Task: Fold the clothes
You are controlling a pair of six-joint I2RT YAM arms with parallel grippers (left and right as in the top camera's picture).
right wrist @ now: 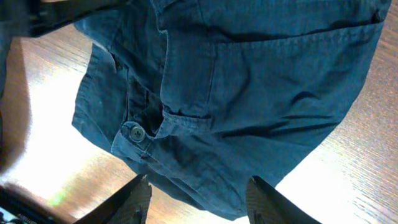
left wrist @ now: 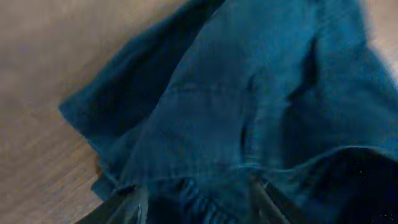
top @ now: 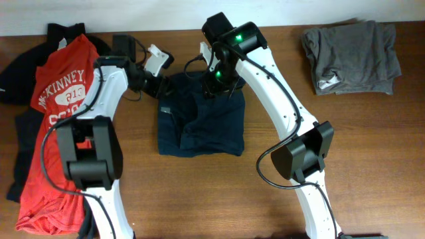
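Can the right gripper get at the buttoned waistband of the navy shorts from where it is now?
Probably yes: the right gripper hovers open just by the navy shorts, and nothing lies between it and the button.

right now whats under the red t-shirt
Black pieces poke out from beneath the red T-shirt at its top and along one side. How far they run under it, and anything else beneath, is covered.

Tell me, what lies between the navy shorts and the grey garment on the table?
Only bare table lies there, with the right arm's white link crossing above it. The overhead view shows this.
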